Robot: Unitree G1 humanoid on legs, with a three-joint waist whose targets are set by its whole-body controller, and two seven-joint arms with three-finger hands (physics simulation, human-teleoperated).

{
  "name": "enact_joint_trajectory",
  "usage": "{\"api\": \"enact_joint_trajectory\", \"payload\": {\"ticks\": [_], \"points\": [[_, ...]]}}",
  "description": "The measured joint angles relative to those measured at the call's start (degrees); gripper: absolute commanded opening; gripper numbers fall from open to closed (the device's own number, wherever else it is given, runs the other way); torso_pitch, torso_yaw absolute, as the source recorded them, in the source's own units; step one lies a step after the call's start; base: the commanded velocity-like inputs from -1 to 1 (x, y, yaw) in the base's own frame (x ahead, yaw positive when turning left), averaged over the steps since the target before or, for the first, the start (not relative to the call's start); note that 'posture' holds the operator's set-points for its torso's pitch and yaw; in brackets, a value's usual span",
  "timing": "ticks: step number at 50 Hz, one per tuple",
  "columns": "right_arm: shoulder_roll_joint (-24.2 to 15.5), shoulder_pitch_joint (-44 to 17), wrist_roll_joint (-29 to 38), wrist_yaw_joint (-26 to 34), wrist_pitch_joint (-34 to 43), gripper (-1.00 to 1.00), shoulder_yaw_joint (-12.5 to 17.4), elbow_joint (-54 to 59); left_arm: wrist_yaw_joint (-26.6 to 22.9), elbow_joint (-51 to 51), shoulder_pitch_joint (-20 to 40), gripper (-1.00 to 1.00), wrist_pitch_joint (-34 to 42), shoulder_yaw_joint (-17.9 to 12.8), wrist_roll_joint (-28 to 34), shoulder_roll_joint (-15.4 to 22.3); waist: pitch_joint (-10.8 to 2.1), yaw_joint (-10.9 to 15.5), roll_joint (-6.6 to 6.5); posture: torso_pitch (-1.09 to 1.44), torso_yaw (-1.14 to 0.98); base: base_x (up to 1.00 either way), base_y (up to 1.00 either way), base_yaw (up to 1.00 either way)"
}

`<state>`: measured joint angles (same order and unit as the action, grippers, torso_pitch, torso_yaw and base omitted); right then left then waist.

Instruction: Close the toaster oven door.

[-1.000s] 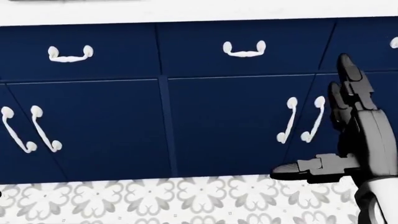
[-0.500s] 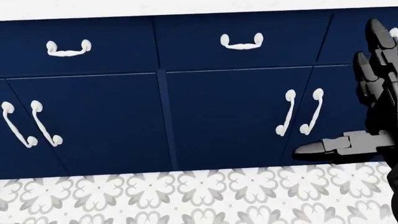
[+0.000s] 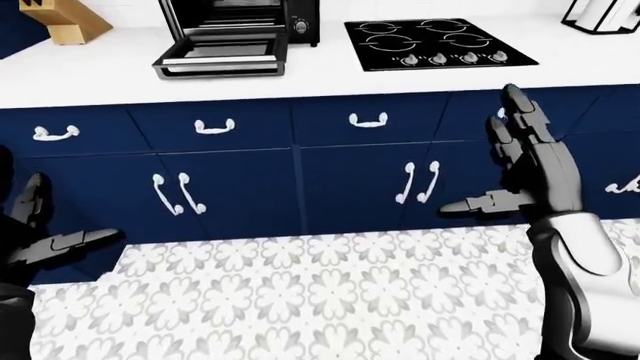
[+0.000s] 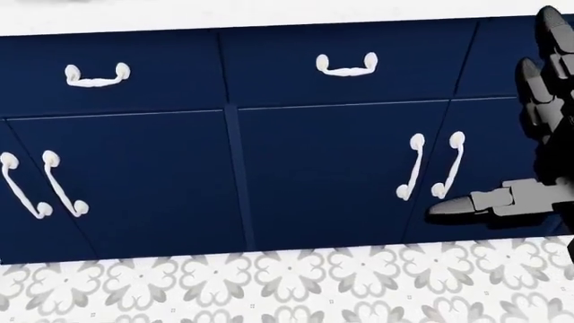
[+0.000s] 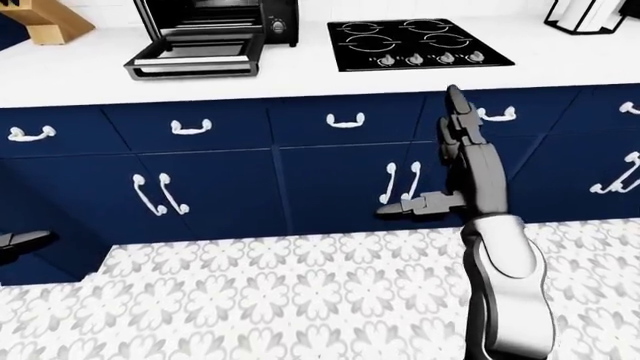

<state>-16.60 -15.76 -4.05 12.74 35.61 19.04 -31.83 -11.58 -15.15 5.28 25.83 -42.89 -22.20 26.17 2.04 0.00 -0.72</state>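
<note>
A white worktop [image 3: 420,79] runs across the top of the left-eye view, above navy cabinet fronts. At the upper left of the view a black toaster oven [image 3: 235,22] stands on it, its door [image 3: 220,58] folded down flat and resting open towards the worktop's near edge. Left of the oven, in the top corner, sits a pale wooden knife block [image 3: 68,19]. Just right of the oven a black four-ring hob [image 3: 435,43] lies flush in the surface, knobs along its lower edge. A white object [image 3: 603,15] stands at the far right corner
</note>
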Motion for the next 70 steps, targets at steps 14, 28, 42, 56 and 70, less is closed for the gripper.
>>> {"api": "enact_joint_trajectory", "payload": {"ticks": [14,28,42,56,70], "points": [[-0.9,-0.5,-0.5,-0.3,1.2,1.0,1.3,-1.2,0.3,-1.0,0.7,1.0,0.8,-0.6,-0.9,1.3,0.48,-0.7,-1.86,0.0,0.0,0.12,0.07,0.0],[-1.2,-1.6,-1.8,-0.6,1.9,1.0,0.9,-2.4,1.2,-0.8,1.1,1.0,1.5,-1.8,-1.5,2.5,1.01,0.2,2.1,0.0,0.0,0.15,0.37,0.0],[-0.3,-0.8,-2.0,-0.8,1.0,1.0,0.3,-3.3,0.8,-1.7,1.3,1.0,1.6,-2.2,-1.6,2.7,0.7,-0.9,-3.84,0.0,0.0,0.23,0.36,0.0],[-1.3,-1.6,-2.7,-0.9,1.6,1.0,0.8,-3.0,1.2,-1.7,1.4,1.0,2.4,-2.1,-1.8,2.7,0.89,0.4,2.27,0.0,0.0,0.27,0.29,0.0],[-0.9,-1.6,-3.0,-1.1,2.5,1.0,0.2,-2.7,1.0,-2.2,1.1,1.0,2.6,-2.4,-1.8,2.3,0.81,-0.5,-3.55,0.0,0.0,0.27,0.29,0.0]]}}
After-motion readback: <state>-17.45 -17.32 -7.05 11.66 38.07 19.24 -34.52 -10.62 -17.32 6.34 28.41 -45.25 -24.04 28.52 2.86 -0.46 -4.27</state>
